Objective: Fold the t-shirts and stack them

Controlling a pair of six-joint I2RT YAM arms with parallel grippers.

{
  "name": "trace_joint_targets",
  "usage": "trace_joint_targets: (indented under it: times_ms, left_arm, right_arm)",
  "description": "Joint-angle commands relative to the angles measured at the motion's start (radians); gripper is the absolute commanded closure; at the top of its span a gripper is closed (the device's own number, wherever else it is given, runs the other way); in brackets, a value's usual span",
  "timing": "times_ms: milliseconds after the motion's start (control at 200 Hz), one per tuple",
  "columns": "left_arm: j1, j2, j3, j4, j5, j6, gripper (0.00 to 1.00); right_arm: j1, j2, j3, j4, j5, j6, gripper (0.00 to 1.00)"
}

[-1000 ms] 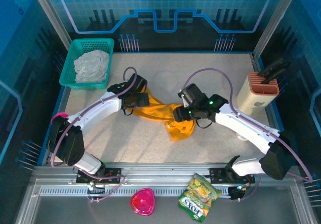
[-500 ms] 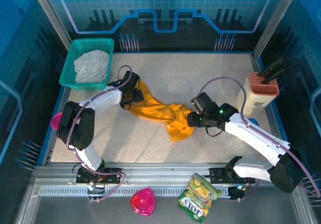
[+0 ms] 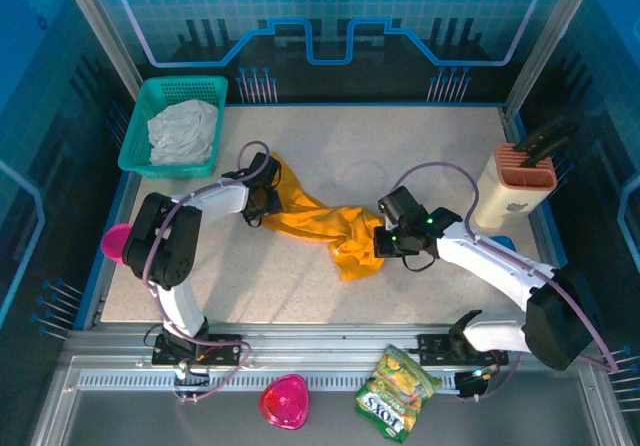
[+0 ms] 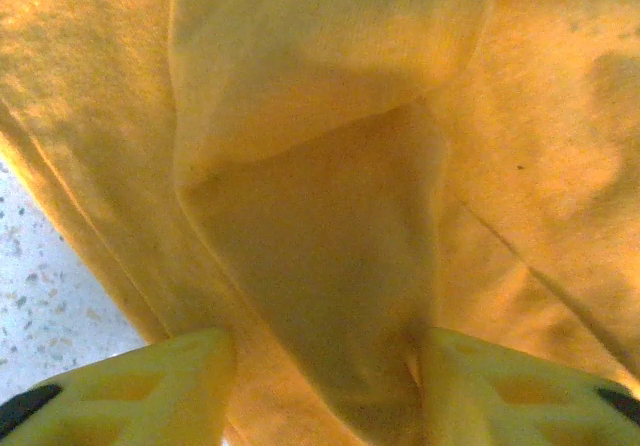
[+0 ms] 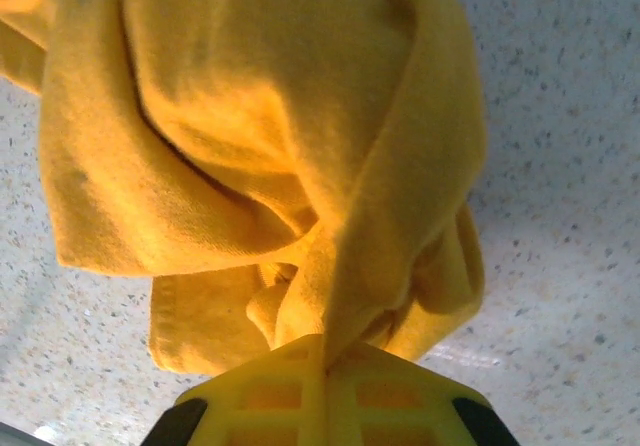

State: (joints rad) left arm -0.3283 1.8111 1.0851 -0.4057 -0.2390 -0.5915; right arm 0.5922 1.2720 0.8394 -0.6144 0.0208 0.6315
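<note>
A: Table, far left. What is logged?

B: Pink thing (image 3: pixel 113 242) at the left edge, partly hidden by the left arm. Behind it, a teal basket (image 3: pixel 150 156) in the back left corner of the table (image 3: pixel 420 136), with white cloth (image 3: pixel 183 131) crumpled inside.

A: Left gripper?

B: The left gripper (image 3: pixel 262 202) is right of the basket, at the left end of the shirt (image 3: pixel 310 216). In the wrist view its fingers (image 4: pixel 180 376) stand apart. A fold of orange cloth runs down into the gap between them. No pinch visible.

A: Where is the shirt?

B: Mid-table and unfolded. It is bunched into a twisted band that runs from the left gripper toward the right gripper. A looser lump of it lies toward the near edge under its right end. Plain orange, no print seen.

A: Right gripper?

B: The right gripper (image 3: pixel 380 242) is at the shirt's right end. In the wrist view the jaws are pressed together on a gathered pinch of cloth. The rest wads up beyond the tips, with speckled table around it.

A: Further right?

B: Knife block (image 3: pixel 512 191) near the right edge, upright, with dark handles sticking out of the top. It is well apart from the shirt.

A: Front rail?

B: Pink dish (image 3: pixel 285 402) on the left and snack bag (image 3: pixel 396 392) on the right, both lying between the two arm bases.
</note>
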Motion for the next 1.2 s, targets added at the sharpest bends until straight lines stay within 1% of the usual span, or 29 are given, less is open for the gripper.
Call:
trace_joint_targets:
  times_ms: [0,70,150,180,315,375,420,450,545,580,631,666,711,771,876,926,996,1086,1196]
  left_arm:
    - [0.002,0.03,0.005,-0.018,-0.057,0.012,0.59]
    - [0.002,0.012,-0.014,-0.02,-0.068,0.007,0.65]
    - [0.002,-0.037,-0.044,-0.022,-0.083,0.007,0.65]
    - [0.001,-0.057,-0.05,-0.03,-0.094,0.01,0.65]
    - [0.002,-0.139,-0.057,-0.086,-0.16,0.031,0.64]
    - [0.001,-0.179,-0.062,-0.105,-0.182,0.041,0.63]
    - [0.002,-0.212,-0.065,-0.119,-0.194,0.047,0.61]
    - [0.001,-0.234,-0.069,-0.127,-0.197,0.051,0.58]
    - [0.0,-0.312,-0.073,-0.151,-0.195,0.066,0.42]
    - [0.0,-0.343,-0.073,-0.161,-0.191,0.071,0.38]
    - [0.0,-0.385,-0.073,-0.177,-0.186,0.081,0.33]
    - [0.0,-0.413,-0.07,-0.191,-0.186,0.086,0.31]
    - [0.0,-0.438,-0.062,-0.215,-0.185,0.094,0.29]
    - [0.0,-0.455,-0.047,-0.251,-0.183,0.102,0.27]
    - [0.0,-0.447,-0.03,-0.302,-0.155,0.103,0.27]
    - [0.0,-0.435,-0.035,-0.302,-0.126,0.096,0.27]
    - [0.0,-0.409,-0.049,-0.275,-0.087,0.082,0.26]
    - [0.001,-0.35,-0.041,-0.236,-0.067,0.067,0.27]
    - [0.003,-0.247,0.024,-0.197,-0.08,0.063,0.29]
  right_arm:
    - [-0.07,-0.052,0.035,0.012,-0.032,0.005,1.0]
    - [-0.154,-0.099,0.035,0.04,-0.102,0.006,1.0]
    - [-0.284,-0.136,0.035,0.081,-0.222,0.016,1.0]
    - [-0.335,-0.138,0.065,0.097,-0.27,0.02,1.0]
    - [-0.523,-0.061,0.098,0.177,-0.464,0.055,1.0]
    - [-0.568,0.005,0.118,0.208,-0.504,0.06,1.0]
    - [-0.59,0.066,0.146,0.21,-0.513,0.047,1.0]
    - [-0.599,0.105,0.169,0.206,-0.51,0.033,1.0]
    - [-0.618,0.216,0.242,0.161,-0.472,-0.029,1.0]
    - [-0.617,0.245,0.269,0.135,-0.445,-0.06,0.96]
    - [-0.608,0.268,0.299,0.093,-0.403,-0.107,0.87]
    - [-0.594,0.265,0.311,0.065,-0.358,-0.139,0.78]
    - [-0.566,0.241,0.316,0.03,-0.288,-0.177,0.65]
    - [-0.502,0.191,0.309,-0.014,-0.186,-0.221,0.5]
    - [-0.361,0.096,0.273,-0.096,-0.029,-0.242,0.35]
    - [-0.292,0.052,0.238,-0.114,0.017,-0.222,0.31]
    - [-0.214,0.013,0.173,-0.11,0.021,-0.179,0.28]
    - [-0.135,0.001,0.104,-0.085,0.021,-0.119,0.3]
    - [-0.087,0.011,0.062,-0.057,0.031,-0.073,0.35]
